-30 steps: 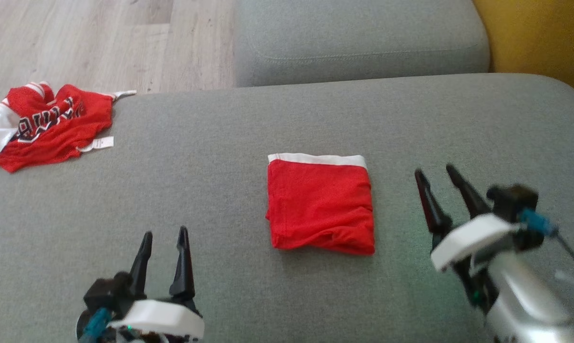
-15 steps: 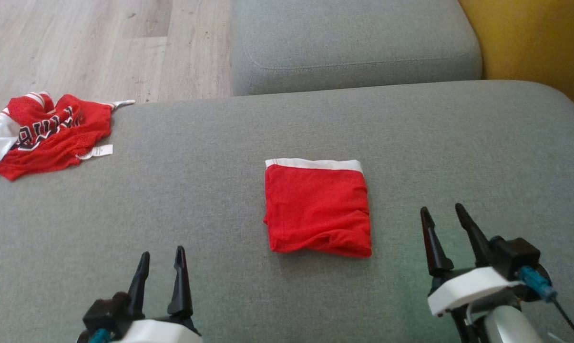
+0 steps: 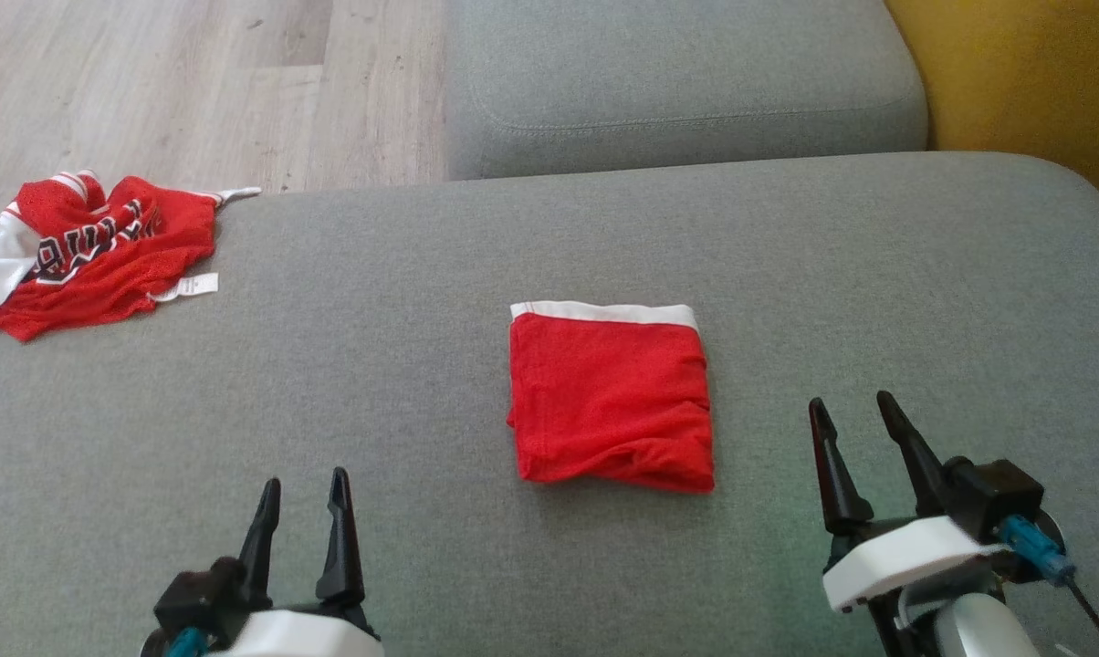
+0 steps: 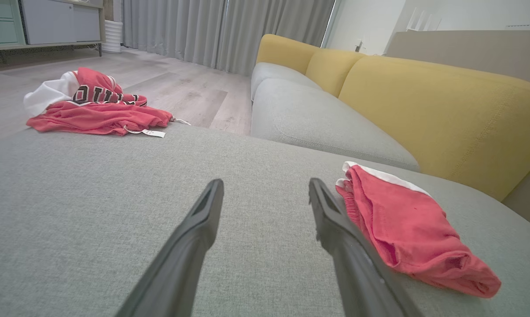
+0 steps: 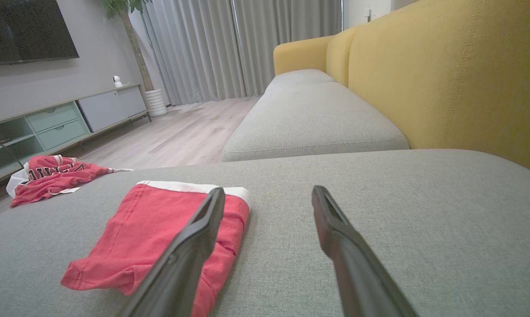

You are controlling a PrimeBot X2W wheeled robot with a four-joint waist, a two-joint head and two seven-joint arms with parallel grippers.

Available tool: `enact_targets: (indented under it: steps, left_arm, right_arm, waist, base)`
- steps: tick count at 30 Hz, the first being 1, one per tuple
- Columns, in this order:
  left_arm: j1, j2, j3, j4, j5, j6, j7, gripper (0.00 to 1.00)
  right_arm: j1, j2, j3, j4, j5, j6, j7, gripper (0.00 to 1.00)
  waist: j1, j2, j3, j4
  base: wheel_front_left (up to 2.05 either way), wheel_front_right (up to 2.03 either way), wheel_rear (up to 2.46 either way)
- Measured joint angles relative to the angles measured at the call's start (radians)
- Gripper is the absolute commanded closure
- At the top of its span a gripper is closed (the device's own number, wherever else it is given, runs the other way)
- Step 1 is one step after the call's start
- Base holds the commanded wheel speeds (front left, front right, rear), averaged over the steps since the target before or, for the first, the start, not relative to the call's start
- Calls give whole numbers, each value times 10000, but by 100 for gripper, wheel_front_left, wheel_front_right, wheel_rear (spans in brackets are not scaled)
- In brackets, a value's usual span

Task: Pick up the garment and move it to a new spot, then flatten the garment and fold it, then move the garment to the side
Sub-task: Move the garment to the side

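The garment (image 3: pixel 612 397), red with a white waistband, lies folded into a neat square in the middle of the grey sofa seat (image 3: pixel 403 347). My left gripper (image 3: pixel 304 481) stands open near the seat's front edge, to the garment's left and apart from it. My right gripper (image 3: pixel 849 401) is open to the garment's right, also clear of it. In the left wrist view the open gripper (image 4: pixel 266 182) has the garment (image 4: pixel 401 224) just right of its right finger. In the right wrist view the open gripper (image 5: pixel 268 189) has the garment (image 5: pixel 155 229) partly behind its left finger.
A crumpled red and white jersey with black lettering (image 3: pixel 93 251) lies on the seat's far left corner. A second grey cushion (image 3: pixel 686 82) adjoins at the back, a yellow backrest (image 3: pixel 1024 73) at the right, and wooden floor (image 3: pixel 193 82) beyond the left edge.
My right gripper has drawn back toward the seat's front edge, away from the garment. The left gripper has pulled back a little too. The garment has stayed put; the camera has shifted slightly.
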Motion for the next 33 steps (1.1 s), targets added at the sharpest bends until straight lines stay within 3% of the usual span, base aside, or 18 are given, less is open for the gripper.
enact_targets:
  steps: [8, 17, 27, 33]
  left_arm:
    - [-5, -123, -2, 23, 88, -79, 2, 0]
    - [-67, -169, -50, -117, 268, -134, 0, 0]
    - [-373, -316, -192, -230, 362, -171, 0, 0]
    - [-450, -389, -174, -217, 476, -251, 0, 0]
  right_arm:
    - [-21, 12, -384, 82, -17, 0, 278, 0]
    - [-1525, 17, -951, 665, -228, 0, 1804, 0]
    - [-2834, 10, -1396, 3329, -362, 0, 2936, 0]
    - [-3333, -100, -1035, 4851, 232, 0, 3241, 0]
  waist:
    - [0, 0, 87, 198]
    - [0, 0, 308, 846]
    - [1, 0, 906, 1983]
    - [2, 0, 1393, 2609]
  base:
    - [0, 0, 0]
    - [0, 0, 0]
    - [0, 0, 0]
    - [0, 0, 0]
